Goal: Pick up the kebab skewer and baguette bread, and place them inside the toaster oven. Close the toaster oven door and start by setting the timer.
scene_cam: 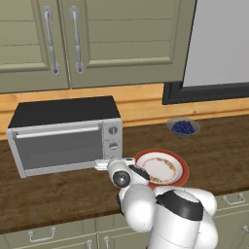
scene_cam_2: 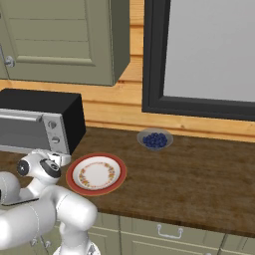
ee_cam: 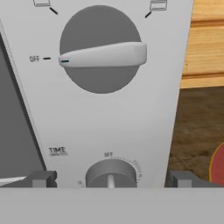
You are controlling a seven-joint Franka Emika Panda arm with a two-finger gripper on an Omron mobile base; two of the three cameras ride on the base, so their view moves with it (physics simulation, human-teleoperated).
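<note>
End effector (ee_cam: 109,179) astride timer knob (ee_cam: 110,174) — apart

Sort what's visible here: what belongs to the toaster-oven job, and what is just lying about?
Job: boxy silver toaster oven, its glass-fronted door shut; grey round timer knob under the TIME label; open gripper straddling it.

Lying about: red-rimmed white plate; small bowl of blue berries.
</note>
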